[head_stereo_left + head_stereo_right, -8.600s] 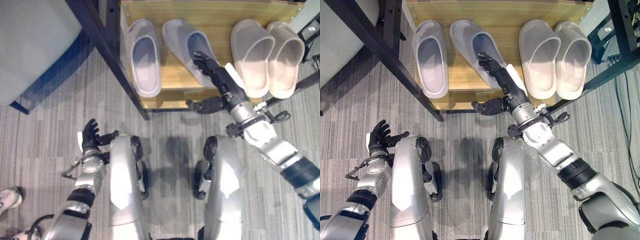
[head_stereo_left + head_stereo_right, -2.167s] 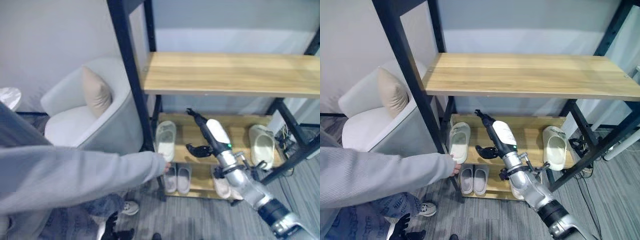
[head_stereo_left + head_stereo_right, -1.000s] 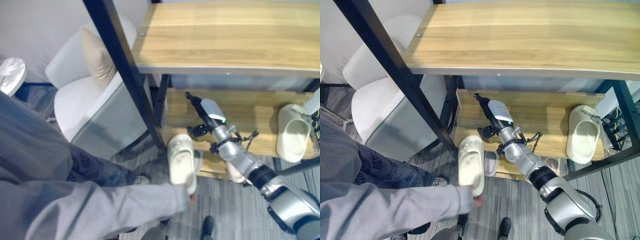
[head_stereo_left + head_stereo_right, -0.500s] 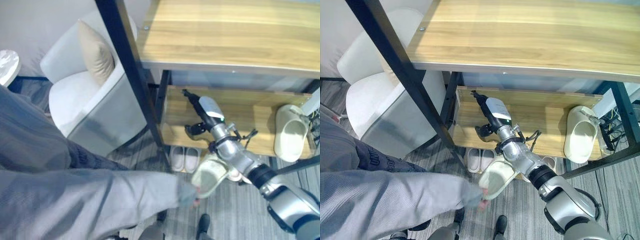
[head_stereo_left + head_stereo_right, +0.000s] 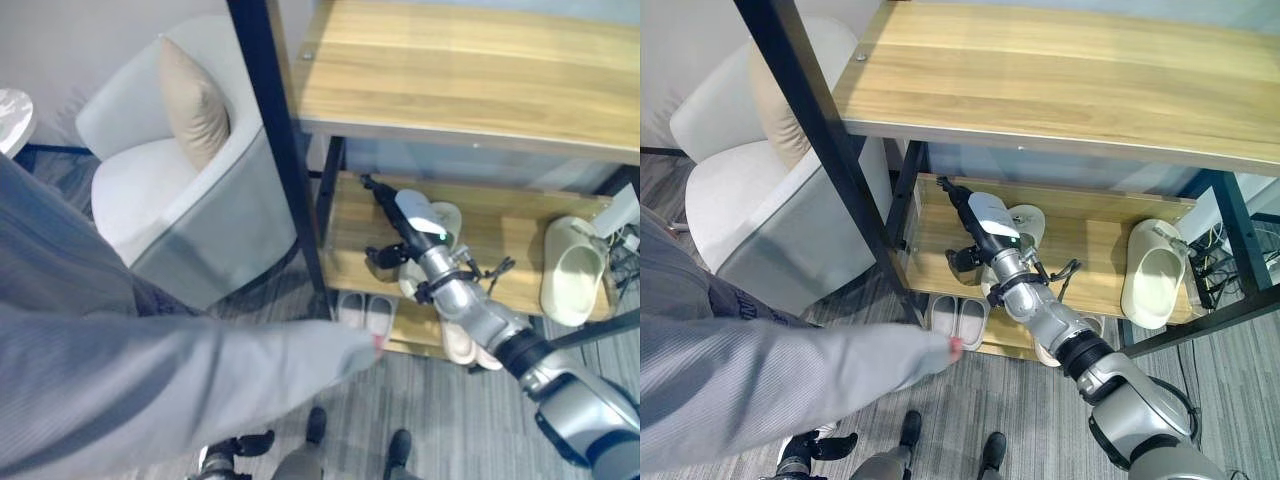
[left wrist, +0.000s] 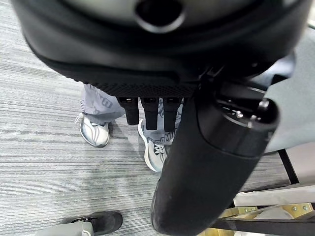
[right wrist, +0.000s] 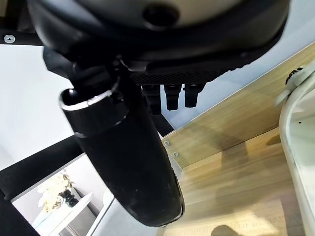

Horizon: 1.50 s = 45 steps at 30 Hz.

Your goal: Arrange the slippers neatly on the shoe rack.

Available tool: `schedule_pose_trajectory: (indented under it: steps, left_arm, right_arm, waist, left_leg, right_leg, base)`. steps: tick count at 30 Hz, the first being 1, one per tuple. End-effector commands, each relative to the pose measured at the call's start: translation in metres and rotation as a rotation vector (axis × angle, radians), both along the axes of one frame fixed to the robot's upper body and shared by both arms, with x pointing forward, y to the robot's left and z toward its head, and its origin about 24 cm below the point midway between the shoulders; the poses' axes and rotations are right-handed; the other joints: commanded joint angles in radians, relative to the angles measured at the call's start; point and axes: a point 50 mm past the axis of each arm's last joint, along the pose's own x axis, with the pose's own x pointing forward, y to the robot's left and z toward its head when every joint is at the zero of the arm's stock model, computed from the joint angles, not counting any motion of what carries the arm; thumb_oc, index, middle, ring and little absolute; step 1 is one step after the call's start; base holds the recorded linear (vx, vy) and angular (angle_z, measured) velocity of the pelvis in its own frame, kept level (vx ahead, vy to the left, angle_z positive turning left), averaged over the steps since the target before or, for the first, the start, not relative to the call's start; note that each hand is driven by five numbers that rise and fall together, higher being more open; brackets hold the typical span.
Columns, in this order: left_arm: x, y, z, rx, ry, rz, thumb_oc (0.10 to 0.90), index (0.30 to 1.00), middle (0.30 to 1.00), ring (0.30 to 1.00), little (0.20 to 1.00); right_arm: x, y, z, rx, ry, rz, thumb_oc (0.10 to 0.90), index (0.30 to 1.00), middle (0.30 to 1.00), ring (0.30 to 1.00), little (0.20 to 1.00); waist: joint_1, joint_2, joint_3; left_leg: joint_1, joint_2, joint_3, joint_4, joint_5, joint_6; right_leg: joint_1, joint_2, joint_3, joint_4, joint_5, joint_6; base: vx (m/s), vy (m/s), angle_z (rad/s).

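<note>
Right robot hand [image 5: 975, 225] fingers straight over middle shelf [image 5: 940, 250]; cream slipper [image 5: 1018, 228] beside (touching unclear).

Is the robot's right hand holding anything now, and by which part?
Nothing is held: the right hand is open above the middle shelf, beside a slipper.

The black-framed wooden shoe rack [image 5: 1060, 70] carries two pale slippers [image 5: 1152, 270] on its middle shelf; small pairs, seemingly white [image 5: 958, 318], sit on the bottom shelf.
</note>
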Motion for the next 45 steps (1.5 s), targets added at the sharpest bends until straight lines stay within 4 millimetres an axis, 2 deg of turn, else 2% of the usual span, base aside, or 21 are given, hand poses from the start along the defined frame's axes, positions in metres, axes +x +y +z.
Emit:
schedule_pose_trajectory:
  steps: [1,7,10,11,12,20,27,29,33,41,45]
  left_arm:
    - [0.006,0.017,0.007,0.053,-0.023,-0.011,0.8,0.9,0.9,0.9,0.9]
    - [0.004,0.017,0.006,0.049,-0.017,0.0,0.8,0.9,0.9,0.9,0.9]
    - [0.002,0.017,0.005,0.048,-0.011,0.013,0.8,0.9,0.9,0.9,0.9]
    - [0.001,0.018,0.005,0.051,-0.01,0.017,0.8,0.9,0.9,0.9,0.9]
    - [0.001,0.018,0.005,0.052,-0.009,0.016,0.8,0.9,0.9,0.9,0.9]
    - [0.006,0.026,0.012,0.057,-0.049,0.055,0.8,0.9,0.9,0.9,0.9]
    - [0.018,0.034,0.024,0.073,-0.133,0.082,0.8,0.9,0.9,0.9,0.9]
    - [0.026,0.036,0.031,0.079,-0.181,0.078,0.8,0.9,0.9,0.9,0.9]
    - [0.033,0.035,0.038,0.084,-0.226,0.059,0.8,0.9,0.9,0.9,0.9]
    - [0.039,0.022,0.044,0.05,-0.272,-0.033,0.8,0.9,0.9,0.9,0.9]
    - [0.039,0.014,0.045,0.027,-0.272,-0.096,0.8,0.9,0.9,0.9,0.9]
  right_arm:
    - [-0.002,0.02,0.053,0.08,-0.215,0.11,0.8,0.9,0.9,0.9,0.9]
    - [-0.009,0.018,0.059,0.093,-0.252,0.124,0.8,0.9,0.9,0.9,0.9]
    - [-0.023,0.011,0.06,0.108,-0.296,0.133,0.8,0.9,0.9,0.9,0.9]
    - [-0.031,0.002,0.061,0.115,-0.322,0.125,0.8,0.9,0.9,0.9,0.9]
    - [-0.031,0.002,0.061,0.115,-0.321,0.123,0.8,0.9,0.9,0.9,0.9]
    - [-0.059,-0.038,0.046,0.194,-0.319,0.018,0.8,0.9,0.9,0.9,0.9]
    - [-0.085,-0.056,0.031,0.186,-0.306,-0.033,0.8,0.9,0.9,0.9,0.9]
    - [-0.097,-0.058,0.03,0.179,-0.329,-0.037,0.8,0.9,0.9,0.9,0.9]
    - [-0.107,-0.058,0.026,0.175,-0.331,-0.036,0.8,0.9,0.9,0.9,0.9]
    - [-0.136,-0.061,0.019,0.175,-0.306,-0.019,0.8,0.9,0.9,0.9,0.9]
    - [-0.146,-0.06,0.011,0.12,-0.259,0.008,0.8,0.9,0.9,0.9,0.9]
  waist:
    - [0.009,-0.013,-0.085]
    - [0.003,-0.016,-0.087]
    - [-0.007,-0.018,-0.093]
    - [-0.012,-0.02,-0.096]
    - [-0.011,-0.02,-0.096]
    - [-0.038,-0.028,-0.108]
    - [-0.059,-0.039,-0.127]
    - [-0.07,-0.04,-0.132]
    - [-0.081,-0.039,-0.136]
    - [-0.121,-0.028,-0.151]
    - [-0.144,-0.021,-0.153]
  left_leg:
    - [-0.01,-0.015,0.002,-0.007,-0.027,-0.015]
    - [0.0,-0.013,0.005,-0.007,-0.032,-0.015]
    - [0.011,-0.012,0.01,-0.007,-0.038,-0.013]
    - [0.019,-0.012,0.011,-0.007,-0.042,-0.013]
    - [0.019,-0.012,0.011,-0.007,-0.042,-0.013]
    - [0.055,-0.009,0.016,-0.007,-0.057,-0.01]
    - [0.09,-0.004,0.023,-0.007,-0.07,-0.011]
    - [0.099,-0.002,0.026,-0.007,-0.075,-0.01]
    - [0.109,-0.001,0.029,-0.007,-0.078,-0.008]
    - [0.132,0.0,0.047,-0.007,-0.088,-0.003]
    - [0.142,0.001,0.059,-0.007,-0.092,0.001]
  right_leg:
    - [0.006,-0.016,0.033,0.0,-0.079,0.042]
    - [0.013,-0.015,0.033,0.0,-0.081,0.043]
    - [0.025,-0.015,0.032,0.0,-0.084,0.044]
    - [0.032,-0.015,0.031,0.0,-0.086,0.045]
    - [0.033,-0.015,0.03,0.0,-0.086,0.045]
    - [0.064,-0.013,0.03,0.0,-0.095,0.047]
    - [0.095,-0.011,0.029,0.0,-0.101,0.049]
    - [0.103,-0.01,0.032,0.0,-0.102,0.05]
    - [0.109,-0.009,0.034,0.0,-0.102,0.051]
    - [0.119,-0.007,0.049,0.0,-0.099,0.053]
    - [0.12,-0.006,0.06,0.0,-0.096,0.053]
  base:
    - [0.0,0.0,0.0]
    - [0.0,0.0,0.0]
    - [0.0,0.0,0.0]
    - [0.0,0.0,0.0]
    - [0.02,-0.007,0.04]
    - [0.0,-0.002,-0.01]
    - [0.01,-0.004,-0.04]
    - [0.0,0.0,-0.03]
    - [0.0,0.002,-0.05]
    - [0.0,0.001,-0.09]
    - [0.0,0.0,-0.06]
